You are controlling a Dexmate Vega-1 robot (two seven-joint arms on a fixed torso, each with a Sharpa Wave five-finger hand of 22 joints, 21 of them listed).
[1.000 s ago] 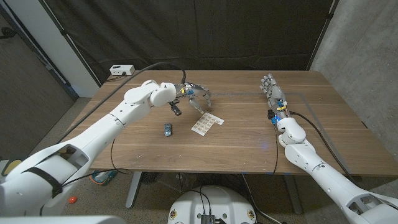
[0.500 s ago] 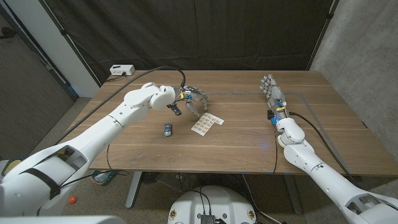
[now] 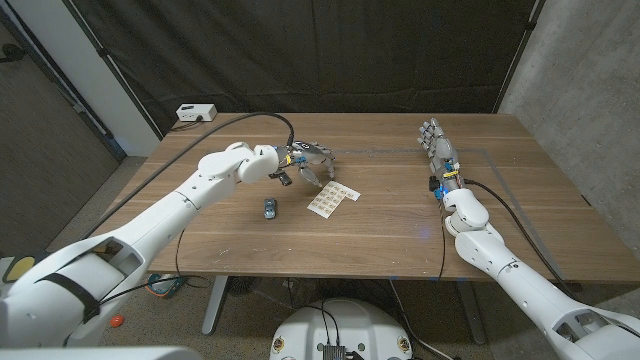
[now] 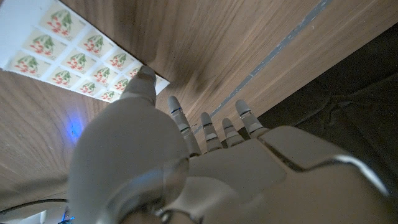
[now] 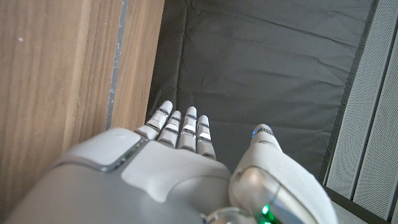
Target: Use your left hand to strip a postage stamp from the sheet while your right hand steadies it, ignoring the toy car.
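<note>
The white stamp sheet (image 3: pixel 332 200) lies on the wooden table (image 3: pixel 380 240) near its middle, printed with rows of small red-and-green stamps (image 4: pixel 65 53). My left hand (image 3: pixel 310 165) hovers just behind the sheet's far edge with its fingers spread and nothing in them. In the left wrist view one fingertip (image 4: pixel 144 79) sits right at the sheet's edge; whether it touches I cannot tell. My right hand (image 3: pixel 438 150) is held well above the table far to the right, fingers straight, well away from the sheet. The small dark toy car (image 3: pixel 270 207) sits left of the sheet.
A white box (image 3: pixel 195 113) with a cable sits at the table's back left corner. A black cable runs along my left arm. A black curtain (image 5: pixel 261 68) hangs behind the table, and a thin line (image 3: pixel 380 150) is marked near the far edge.
My left hand has come down slightly and nearer to the sheet's far edge. The right arm, the sheet and the car have not moved.
</note>
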